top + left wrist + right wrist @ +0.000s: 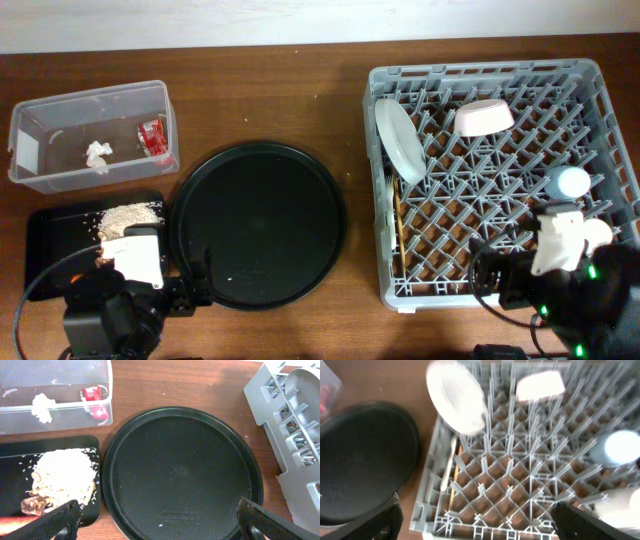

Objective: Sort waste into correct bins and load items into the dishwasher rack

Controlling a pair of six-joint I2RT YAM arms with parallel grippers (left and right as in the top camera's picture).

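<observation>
The clear tub (60, 110) at the back left holds the white tissue (98, 153) and the red wrapper (152, 137); both also show in the left wrist view (42, 407) (95, 396). The shallow black tray (50, 235) holds beige food scraps (130, 215) (62, 472) and a small brown bit (35, 505). The grey rack (600, 110) holds the plate (400, 140), pink bowl (484, 118), blue cup (572, 182), cream cup (597, 234), fork (449, 467) and chopsticks (456, 472). My left gripper (160, 522) is open near the round tray's left edge. My right gripper (475, 522) is open above the rack's front edge.
A large round black tray (260, 225) lies between the bins and the rack, with a tiny white speck near its front. Both arm bodies sit along the table's front edge. The table is brown wood, with a pale wall at the back.
</observation>
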